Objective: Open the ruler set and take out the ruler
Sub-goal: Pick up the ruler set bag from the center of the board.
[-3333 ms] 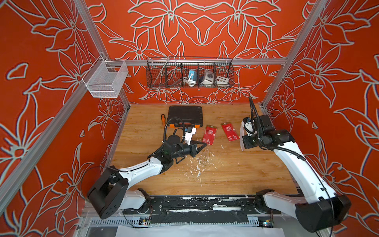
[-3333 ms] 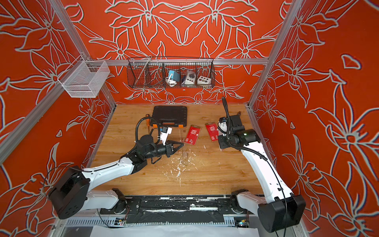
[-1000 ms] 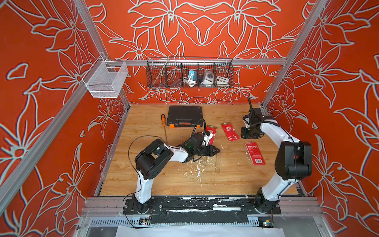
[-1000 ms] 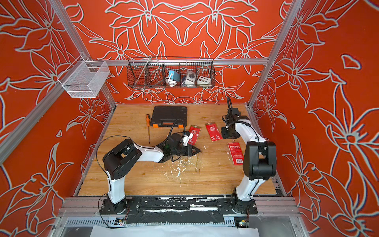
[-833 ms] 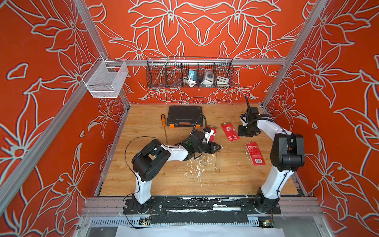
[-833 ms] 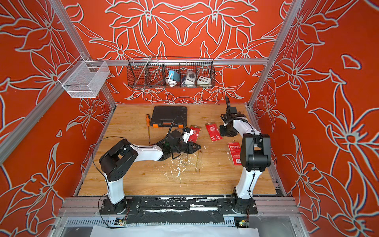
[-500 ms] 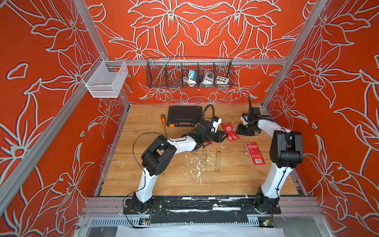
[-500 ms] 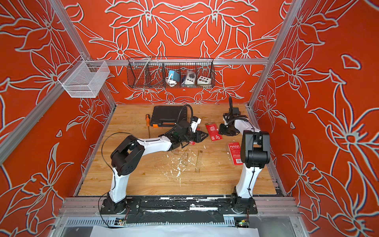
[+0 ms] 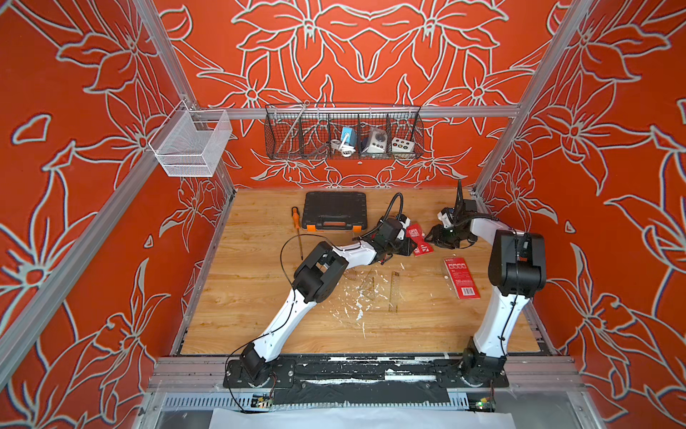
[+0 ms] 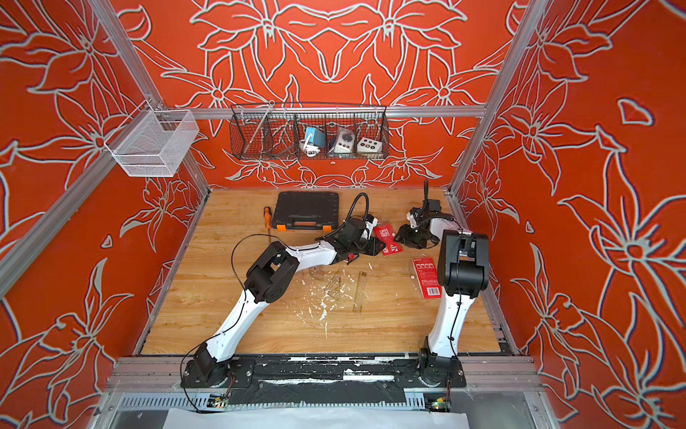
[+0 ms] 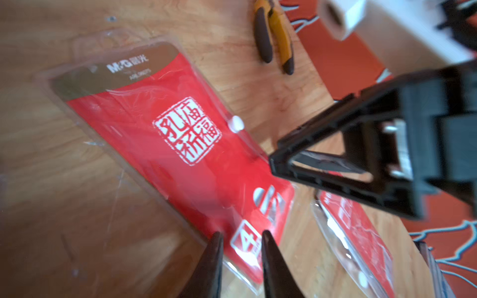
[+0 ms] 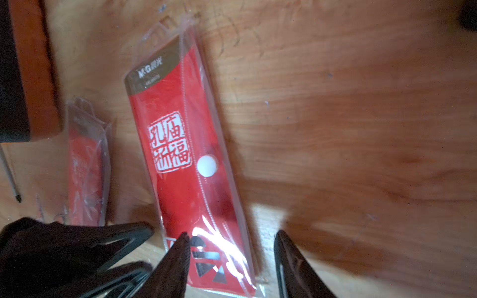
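L claw point(image 11: 240, 234) slightly parted, R claw point(image 12: 231, 233) about half open, both at ruler set point(image 11: 180, 144).

We read "M&G" and two Chinese characters in white on the brown header strip point(image 11: 113, 69) of the ruler set point(image 11: 144, 134); the small code line beneath is too blurred for us. Its white seal point(image 11: 187, 130) reads 孔庙祈福 in both wrist views. In a top view, a separate red pack point(image 9: 458, 273) carries a barcode point(image 9: 468, 291) whose digits are too small to read.

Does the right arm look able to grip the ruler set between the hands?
Probably yes: the right hand is open over one end of the ruler set. The left hand crowds that same end.
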Robot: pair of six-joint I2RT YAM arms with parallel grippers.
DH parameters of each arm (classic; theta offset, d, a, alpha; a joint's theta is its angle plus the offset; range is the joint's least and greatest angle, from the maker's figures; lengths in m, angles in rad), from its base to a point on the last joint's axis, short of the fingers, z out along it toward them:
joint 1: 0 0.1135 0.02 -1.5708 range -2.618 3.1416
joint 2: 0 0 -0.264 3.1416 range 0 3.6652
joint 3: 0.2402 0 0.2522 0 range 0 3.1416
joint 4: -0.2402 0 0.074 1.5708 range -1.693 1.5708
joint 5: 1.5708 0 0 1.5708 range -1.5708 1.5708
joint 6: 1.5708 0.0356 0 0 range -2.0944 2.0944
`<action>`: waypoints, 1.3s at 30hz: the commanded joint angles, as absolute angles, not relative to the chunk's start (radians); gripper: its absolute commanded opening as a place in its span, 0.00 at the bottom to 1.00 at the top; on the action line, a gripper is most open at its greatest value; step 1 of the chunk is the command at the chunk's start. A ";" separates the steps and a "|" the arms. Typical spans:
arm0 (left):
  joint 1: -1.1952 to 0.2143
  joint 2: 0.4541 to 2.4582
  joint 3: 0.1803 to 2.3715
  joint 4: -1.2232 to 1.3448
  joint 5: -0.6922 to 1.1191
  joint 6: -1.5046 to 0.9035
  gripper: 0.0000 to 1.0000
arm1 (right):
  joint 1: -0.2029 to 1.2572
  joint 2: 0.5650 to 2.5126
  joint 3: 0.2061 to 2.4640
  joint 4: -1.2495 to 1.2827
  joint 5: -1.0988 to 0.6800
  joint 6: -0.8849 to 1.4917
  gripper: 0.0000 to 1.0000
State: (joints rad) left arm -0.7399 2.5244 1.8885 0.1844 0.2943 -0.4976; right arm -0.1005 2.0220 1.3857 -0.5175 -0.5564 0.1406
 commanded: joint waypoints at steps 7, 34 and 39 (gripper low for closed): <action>-0.746 2.620 2.057 -0.006 0.220 -0.523 0.15 | -0.100 2.071 1.347 -0.482 -0.663 0.142 0.54; -0.745 2.364 1.779 0.208 0.261 -0.509 0.42 | -0.102 1.908 1.323 -0.522 -0.626 0.130 0.00; -0.742 2.216 1.658 0.219 0.255 -0.475 0.48 | -0.101 1.807 1.315 -0.540 -0.629 0.112 0.00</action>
State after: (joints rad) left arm -0.7406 2.3322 1.6981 0.1699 0.2588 -0.5072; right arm -0.1062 1.8820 1.3296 -0.5175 -0.6350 0.1459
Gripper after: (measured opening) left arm 0.472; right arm 0.045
